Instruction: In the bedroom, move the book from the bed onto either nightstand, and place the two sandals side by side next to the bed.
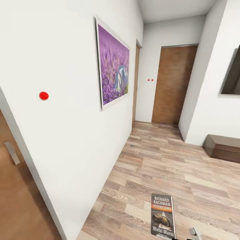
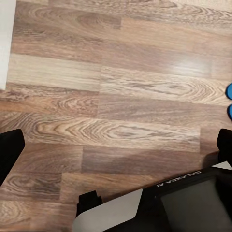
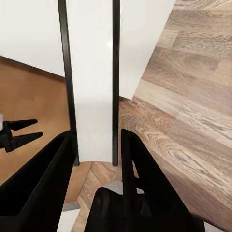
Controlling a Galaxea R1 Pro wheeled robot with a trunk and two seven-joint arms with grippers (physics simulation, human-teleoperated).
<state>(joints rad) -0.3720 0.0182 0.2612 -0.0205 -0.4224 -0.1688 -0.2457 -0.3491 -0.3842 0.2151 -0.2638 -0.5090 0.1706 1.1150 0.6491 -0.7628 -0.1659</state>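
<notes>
Right pincer [image 3: 96, 154] clamped on the book [image 1: 162, 216], black fingers [image 3: 137, 179] pressing either cover, white page edge between. Book held upright over the wood-plank floor [image 1: 160, 166], beside a white wall [image 1: 66, 133]. Left pincer [image 2: 116, 159] spread apart over floor, holding nothing.

Wood-plank floor [image 1: 160, 166], a low dark bench [image 1: 222, 147] on it by the wall.

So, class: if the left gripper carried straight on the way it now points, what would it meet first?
Most likely the brown wood-plank floor, which spreads across the left wrist view between the left gripper's dark fingers. Nothing seems to lie between, though depth is hard to judge. Bright blue bits sit off to one edge.
</notes>
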